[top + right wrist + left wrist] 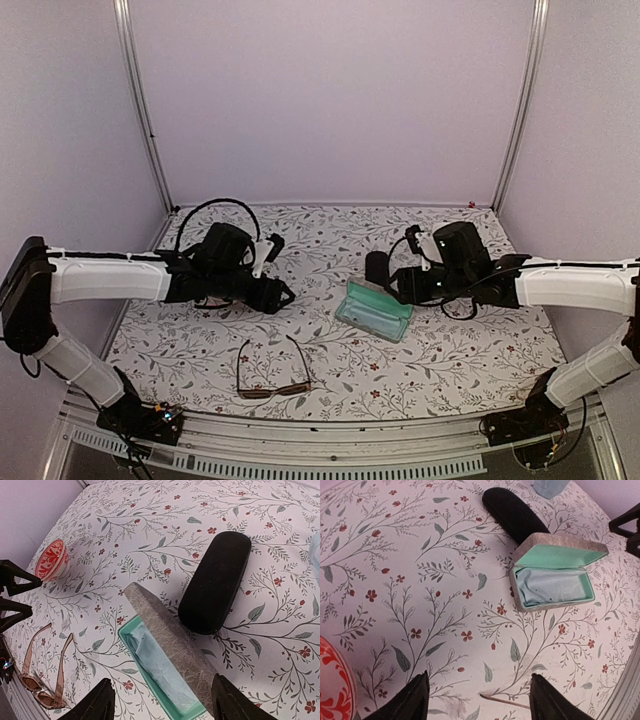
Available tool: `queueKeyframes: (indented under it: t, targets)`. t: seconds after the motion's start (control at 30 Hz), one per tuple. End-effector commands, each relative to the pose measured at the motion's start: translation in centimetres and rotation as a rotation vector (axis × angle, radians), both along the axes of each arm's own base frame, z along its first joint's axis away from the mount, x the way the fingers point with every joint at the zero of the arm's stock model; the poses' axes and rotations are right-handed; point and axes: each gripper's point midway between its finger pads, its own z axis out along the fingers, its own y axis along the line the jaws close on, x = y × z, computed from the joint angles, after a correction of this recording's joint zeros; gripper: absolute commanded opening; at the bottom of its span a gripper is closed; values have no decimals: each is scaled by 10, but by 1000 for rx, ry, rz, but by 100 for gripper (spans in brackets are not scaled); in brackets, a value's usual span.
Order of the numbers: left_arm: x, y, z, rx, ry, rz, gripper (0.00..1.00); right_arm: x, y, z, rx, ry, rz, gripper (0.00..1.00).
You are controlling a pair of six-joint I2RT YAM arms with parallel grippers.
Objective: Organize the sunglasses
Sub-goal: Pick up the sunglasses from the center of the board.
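Observation:
One pair of sunglasses point(270, 372) with a thin brown frame lies unfolded near the front edge, also in the right wrist view point(44, 672). Only a temple tip point(506, 700) shows in the left wrist view, between the fingers. The grey case point(374, 310) stands open, teal lining and a blue cloth inside point(555, 582); its raised lid faces the left wrist camera. My left gripper point(281, 296) hovers open point(479, 685) over bare cloth, left of the case. My right gripper point(400, 288) is open point(162, 695) just above the case's near end, holding nothing.
A black oval case point(377, 268) lies shut behind the grey one point(215, 582). A red patterned bowl point(51, 559) sits at the left, under the left arm in the top view. A pale blue object point(550, 487) is cut off at the far side. Walls enclose the flowered table point(450, 360).

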Motion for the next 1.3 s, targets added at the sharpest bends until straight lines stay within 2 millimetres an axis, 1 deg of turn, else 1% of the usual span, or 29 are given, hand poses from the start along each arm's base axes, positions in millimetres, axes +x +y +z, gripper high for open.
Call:
queueKeyframes:
  t: [0.0,0.07,0.17,0.27,0.33,0.4,0.47,0.6,0.7,0.77,0.83,0.97,1.13,1.27]
  targets:
    - [-24,26,-10,64,43,99,70,-24,24,12,31,-29,118,68]
    - [-33,38,-15,94,56,135,70,-37,39,5,30,-2,167,69]
    - [-43,51,-21,92,79,176,70,-56,66,-7,27,42,236,69]
    - [-49,61,-23,78,89,214,70,-78,102,-16,31,78,321,70]
    - [-52,70,-25,82,87,241,70,-89,125,-23,35,109,367,70]
    - [-53,78,-26,90,78,267,70,-97,146,-29,35,137,408,70]
    - [-56,85,-29,96,85,291,71,-103,162,-35,34,168,441,70]
    - [-59,93,-32,96,88,317,72,-110,185,-49,34,226,479,70]
    - [-59,93,-29,84,78,318,72,-112,194,-62,8,264,487,68]
    - [-58,93,-28,82,69,317,72,-115,195,-75,-11,296,496,65]
    - [-58,93,-28,85,64,311,72,-114,203,-74,-4,304,505,62]
    - [-57,94,-28,92,56,310,72,-116,208,-85,-27,341,510,51]
    - [-56,91,-27,83,48,295,72,-112,207,-94,-65,363,480,36]
    - [-56,90,-28,87,51,288,73,-109,205,-100,-108,367,448,31]
